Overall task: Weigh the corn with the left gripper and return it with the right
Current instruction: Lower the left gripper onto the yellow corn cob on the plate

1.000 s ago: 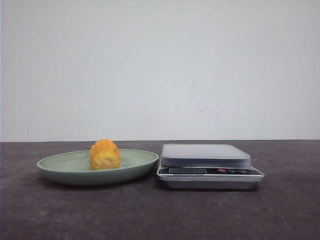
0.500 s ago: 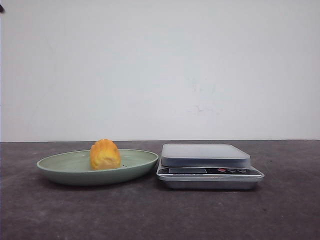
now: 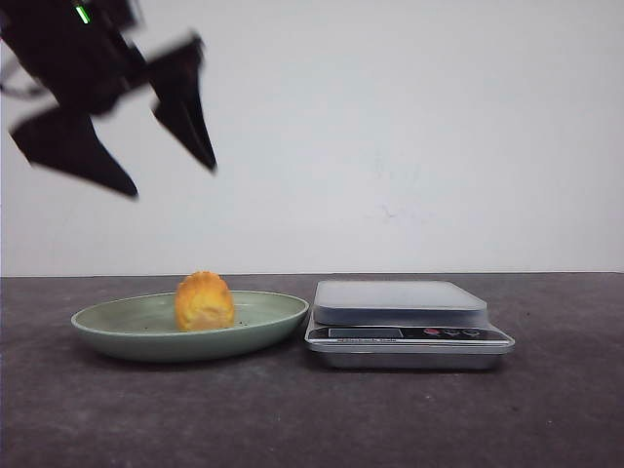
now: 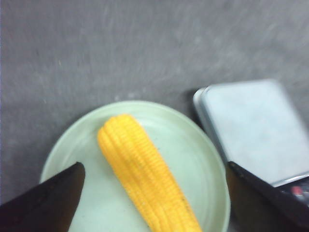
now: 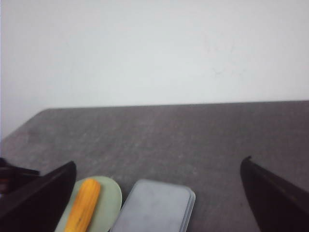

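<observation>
We hold our left gripper [image 3: 174, 180], jaws spread wide, high above the corn [image 3: 205, 302] lying in the green plate [image 3: 117, 327], just beside the scale [image 3: 400, 302] on the bench, ready to descend and grasp; right jaws also apart.

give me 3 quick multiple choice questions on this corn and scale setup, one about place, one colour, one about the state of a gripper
1. Where is the corn?
A. on the scale
B. on the plate
C. in a gripper

2. What colour is the plate?
A. pale green
B. red
C. black

3. How is the left gripper?
A. shut on the corn
B. open, above the plate
C. resting on the scale

Answers:
1 B, the cob lies on the plate, beside the scale.
2 A, its rim is pale green in every view.
3 B, its fingers are spread apart in the air, holding nothing.
</observation>
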{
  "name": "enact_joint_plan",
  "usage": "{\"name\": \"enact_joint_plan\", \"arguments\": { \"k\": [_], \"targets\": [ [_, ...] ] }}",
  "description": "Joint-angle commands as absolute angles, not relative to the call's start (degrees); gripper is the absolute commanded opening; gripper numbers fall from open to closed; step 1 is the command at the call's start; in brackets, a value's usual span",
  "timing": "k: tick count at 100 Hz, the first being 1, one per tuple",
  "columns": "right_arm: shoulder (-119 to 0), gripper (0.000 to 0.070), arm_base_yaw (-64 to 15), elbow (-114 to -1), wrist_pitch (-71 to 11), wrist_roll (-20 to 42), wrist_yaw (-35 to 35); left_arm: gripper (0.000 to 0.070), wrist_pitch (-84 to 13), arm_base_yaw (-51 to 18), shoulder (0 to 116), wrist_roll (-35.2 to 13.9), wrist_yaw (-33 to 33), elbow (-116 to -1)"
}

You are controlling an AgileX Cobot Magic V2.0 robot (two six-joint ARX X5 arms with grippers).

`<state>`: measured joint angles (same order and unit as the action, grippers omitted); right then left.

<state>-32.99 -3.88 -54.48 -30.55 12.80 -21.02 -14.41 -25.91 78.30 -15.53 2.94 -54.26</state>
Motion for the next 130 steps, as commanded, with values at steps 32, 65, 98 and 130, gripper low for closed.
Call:
{"name": "enact_joint_plan", "arguments": {
  "k": [32,65,98,130],
  "targets": [
    [-33.3,0.0700,-5.3,-55.1,-30.7,11.4,-20.9,0.0556,-10.6,-30.3,93.1,-19.1,-0.7,-55.0],
    [-33.3,0.0700,-5.3,-55.1,-30.7,11.4,-20.9,0.0218,-10.4,-31.6,95.3,-20.2,-3.1,-55.0],
    [-33.3,0.0700,-5.3,-55.1,-31.5,11.5,-20.5,0.0004,-11.8,-31.7,92.8,-20.2,-2.8,-55.9],
    [-33.3,0.0700,-5.3,-55.1,-31.6,11.6,-19.3,0.0005,-16.4,-34.6,79.7,-20.1,2.4,-62.3]
  ]
}}
